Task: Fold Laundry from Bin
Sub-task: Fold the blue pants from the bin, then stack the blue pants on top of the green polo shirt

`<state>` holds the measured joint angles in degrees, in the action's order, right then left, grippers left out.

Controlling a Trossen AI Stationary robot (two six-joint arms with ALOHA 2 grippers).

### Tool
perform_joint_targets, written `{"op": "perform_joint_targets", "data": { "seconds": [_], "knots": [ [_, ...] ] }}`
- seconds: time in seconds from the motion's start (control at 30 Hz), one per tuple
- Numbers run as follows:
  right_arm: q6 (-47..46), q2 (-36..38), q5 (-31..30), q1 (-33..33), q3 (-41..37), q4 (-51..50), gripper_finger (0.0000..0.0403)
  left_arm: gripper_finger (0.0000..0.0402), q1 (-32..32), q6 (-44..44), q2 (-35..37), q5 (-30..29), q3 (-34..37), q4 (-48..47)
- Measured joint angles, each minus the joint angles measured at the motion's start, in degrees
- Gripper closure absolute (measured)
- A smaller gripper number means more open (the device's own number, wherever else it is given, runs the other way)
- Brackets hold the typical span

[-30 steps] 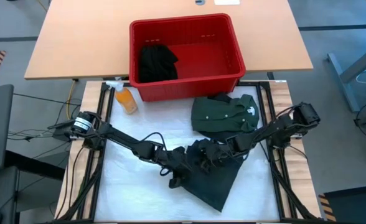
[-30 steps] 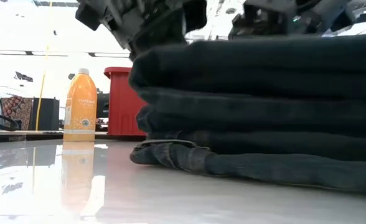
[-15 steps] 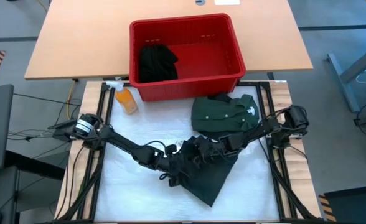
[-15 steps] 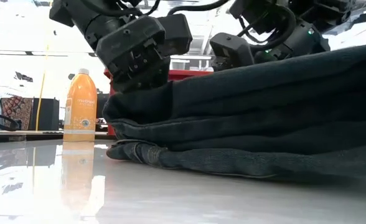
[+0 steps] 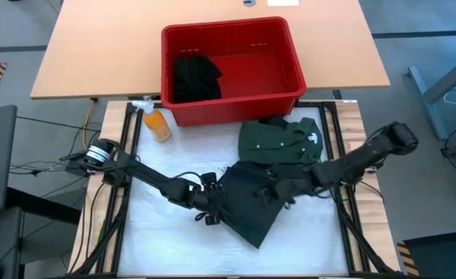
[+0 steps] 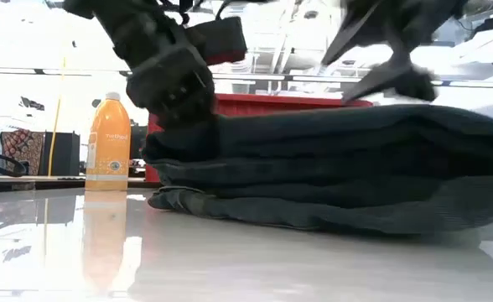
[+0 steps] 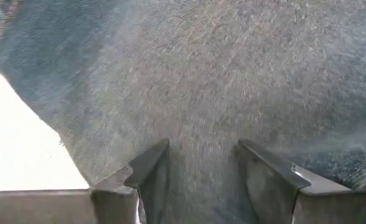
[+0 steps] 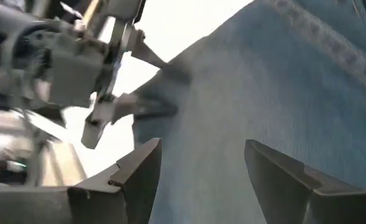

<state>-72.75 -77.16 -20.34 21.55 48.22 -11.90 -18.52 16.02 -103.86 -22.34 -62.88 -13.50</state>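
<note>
Left gripper (image 5: 212, 208), fingers apart, pressed on dark folded garment (image 5: 251, 203) on white table (image 5: 158, 240). Right gripper (image 5: 268, 194), fingers wide, over same garment. Behind: red bin (image 5: 232, 35) holding black clothes (image 5: 193, 76), green shirt (image 5: 278, 143), orange bottle (image 5: 157, 122).

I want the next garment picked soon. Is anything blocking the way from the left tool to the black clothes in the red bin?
Only the bin's near wall; the tool must go over it. The left tool rests open on the dark garment. The black clothes lie uncovered, and the orange bottle stands off to the side.
</note>
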Motion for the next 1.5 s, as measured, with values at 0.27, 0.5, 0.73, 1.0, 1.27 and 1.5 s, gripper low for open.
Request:
{"op": "perform_joint_targets", "data": {
  "seconds": [0.27,0.5,0.73,1.0,1.27,1.5],
  "knots": [
    [-26.32,1.9,-12.52,16.47,0.05,-11.2,0.0143,0.0223,-0.02,0.59,9.07,0.83,0.01,-1.38],
    [-45.41,-4.79,-19.56,26.45,0.05,-17.62,0.0143,0.0199,6.94,18.52,13.9,14.19,-0.1,-0.91],
    [-51.35,-10.51,-21.49,29.04,0.09,-15.69,0.0143,0.0133,15.23,22.69,13.82,23.5,2.91,-1.86],
    [-52.09,-14.8,-23.96,28.58,0.14,-13.21,0.0143,0.0083,18.01,27.86,11.67,25.22,10.19,7.02],
    [-52.43,-17.97,-23.4,26.2,0.12,-10.28,0.0143,0.0081,18.0,30.49,5.43,25.0,12.62,13.54],
    [-52.72,-22.46,-19.74,24.15,0.14,-7.21,0.0145,0.0081,17.33,34.55,-1.27,24.72,12.47,20.32]
  ]
}}
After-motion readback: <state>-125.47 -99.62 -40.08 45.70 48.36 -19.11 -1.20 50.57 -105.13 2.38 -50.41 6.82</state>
